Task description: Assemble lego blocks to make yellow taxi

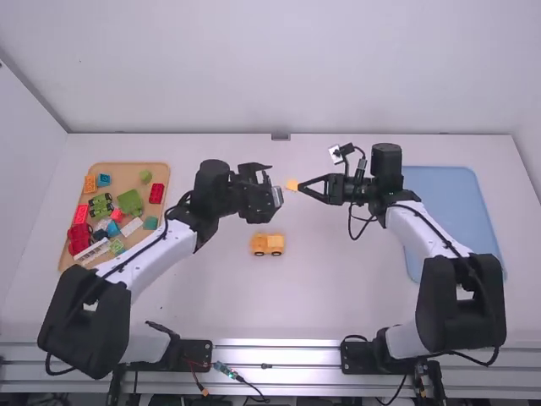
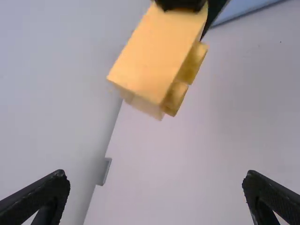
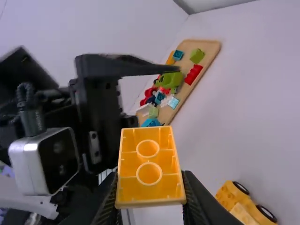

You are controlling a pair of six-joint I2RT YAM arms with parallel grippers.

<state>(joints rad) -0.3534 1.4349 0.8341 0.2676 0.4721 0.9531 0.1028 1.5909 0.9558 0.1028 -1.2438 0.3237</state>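
Beyond the wheeled base (image 1: 268, 244), the wide-open left gripper (image 2: 155, 174) should square up before taking the yellow block (image 3: 150, 157) the right gripper (image 3: 150, 187) pinches.

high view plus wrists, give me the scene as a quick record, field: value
held: yellow brick, hollow side toward the right wrist camera
right gripper: shut on the brick, raised over the middle of the table
left gripper: open and empty, facing the brick
car: yellow, on its wheels on the table, between the arms
wooden tray: left side, holding red, green, blue, orange and white pieces
blue tray: right side, partly behind the right arm
taxi: unfinished, brick not on the car
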